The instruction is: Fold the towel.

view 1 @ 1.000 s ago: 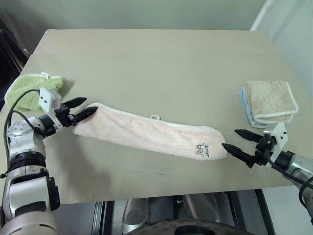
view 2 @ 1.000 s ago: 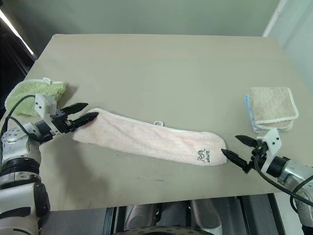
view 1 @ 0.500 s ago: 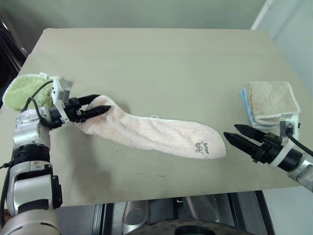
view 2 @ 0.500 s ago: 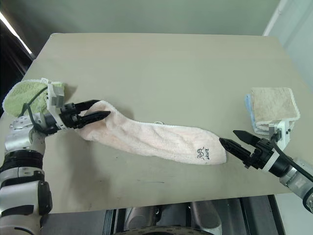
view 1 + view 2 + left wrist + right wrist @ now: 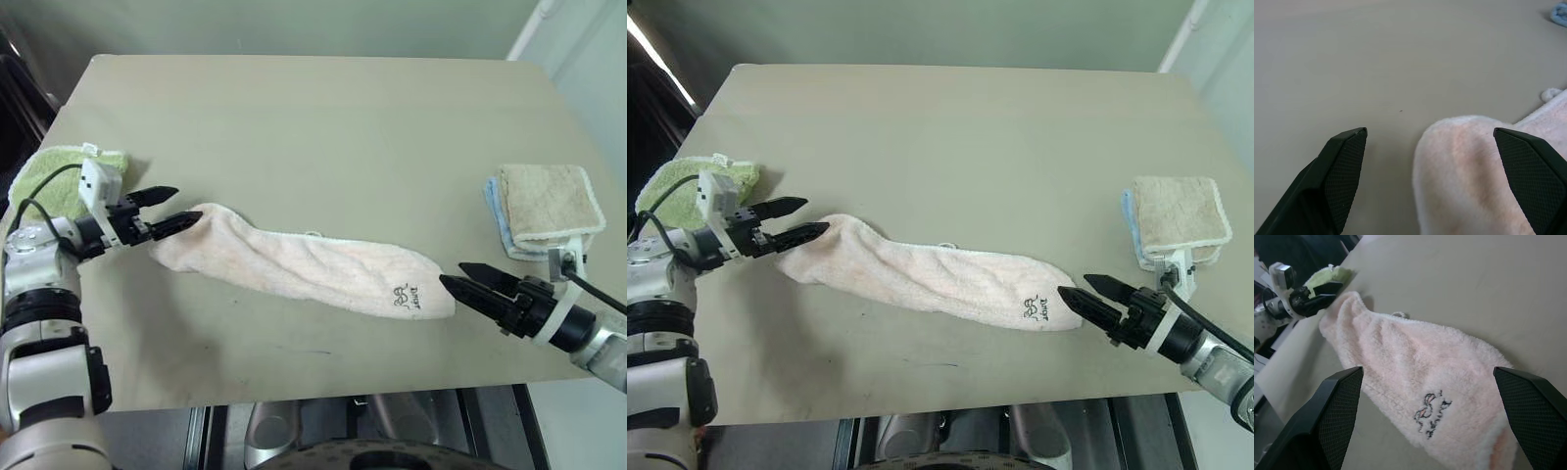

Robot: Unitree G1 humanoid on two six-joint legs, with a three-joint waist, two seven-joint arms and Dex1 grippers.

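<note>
Each arm is built of silver-grey metal segments joined by black bands. The left hand (image 5: 172,206) and the right hand (image 5: 1081,292) each carry two tapered black fingers (image 5: 1344,161) with a fine cross-hatched texture. A small white box sits just behind each hand, and a thin black cable loops from it.

Towel (image 5: 304,266) lies lengthwise on the counter (image 5: 323,127), stretched between both grippers. Left gripper (image 5: 165,208) sits at its left end, one finger touching the cloth. Right gripper (image 5: 464,280) just off its right end. Folded towel (image 5: 54,174) behind left gripper. Stacked cloths (image 5: 541,208) behind right gripper.
</note>
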